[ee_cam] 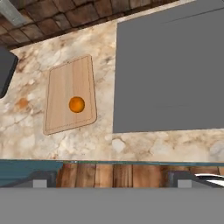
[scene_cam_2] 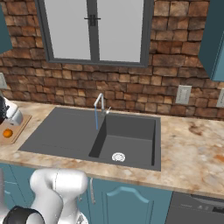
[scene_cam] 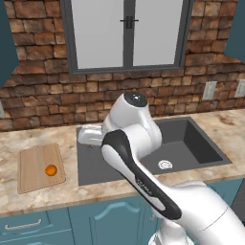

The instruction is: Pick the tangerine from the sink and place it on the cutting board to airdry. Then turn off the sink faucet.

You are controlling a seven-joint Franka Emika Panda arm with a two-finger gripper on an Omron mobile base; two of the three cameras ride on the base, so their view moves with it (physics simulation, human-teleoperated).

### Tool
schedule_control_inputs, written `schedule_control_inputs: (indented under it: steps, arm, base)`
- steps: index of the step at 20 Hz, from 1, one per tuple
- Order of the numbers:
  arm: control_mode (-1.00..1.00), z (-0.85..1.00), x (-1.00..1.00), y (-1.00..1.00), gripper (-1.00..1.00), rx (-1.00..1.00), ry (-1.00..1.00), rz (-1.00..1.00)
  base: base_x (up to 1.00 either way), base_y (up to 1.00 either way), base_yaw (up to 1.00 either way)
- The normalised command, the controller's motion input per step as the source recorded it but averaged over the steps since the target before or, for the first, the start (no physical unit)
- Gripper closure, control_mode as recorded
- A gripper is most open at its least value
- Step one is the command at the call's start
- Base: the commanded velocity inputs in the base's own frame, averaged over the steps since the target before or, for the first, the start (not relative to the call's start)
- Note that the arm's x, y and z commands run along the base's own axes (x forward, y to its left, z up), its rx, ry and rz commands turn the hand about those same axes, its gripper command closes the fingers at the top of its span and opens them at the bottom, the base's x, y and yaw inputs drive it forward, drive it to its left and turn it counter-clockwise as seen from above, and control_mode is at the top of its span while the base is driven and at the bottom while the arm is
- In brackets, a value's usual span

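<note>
The tangerine [scene_cam: 50,170] is seen lying on the cutting board [scene_cam: 33,167], towards the board's near edge, on the tabletop [scene_cam: 48,191] just beside the sink [scene_cam: 191,143] on its flat draining side. The hand [ee_cam: 112,180] is held high above the tabletop edge with its fingertips [ee_cam: 41,179] spread wide and nothing between them. The fruit part of the task is judged done, and what remains is the sink faucet [scene_cam_2: 99,101], from whose spout a thin blue stream is seen falling. The faucet is judged stiff, smooth metal, fixed at its base and not fragile, though slippery under hard pads. A small lever appears to stick out beside the base of the spout in the right base view, but it is too small to be made out with certainty. That lever, rather than the arched spout, is judged the place to be pushed or pinched near its free end. The tangerine is judged light and prone to rolling if the board is knocked.
</note>
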Motion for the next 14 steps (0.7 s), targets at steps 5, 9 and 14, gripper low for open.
schedule_control_inputs:
  steps: [5,9,14]
  arm:
    - [-1.00,0.27,-0.33,-0.50,-1.00,-0.18,-0.15,0.03]
    - [-1.00,0.25,-0.26,-0.57,-1.00,-0.19,-0.15,0.06]
    - [-1.00,0.35,-0.26,-0.66,-1.00,-0.09,-0.06,0.04]
  base:
    - [0.00,0.00,0.00]
    - [0.00,0.00,0.00]
    - [0.00,0.00,0.00]
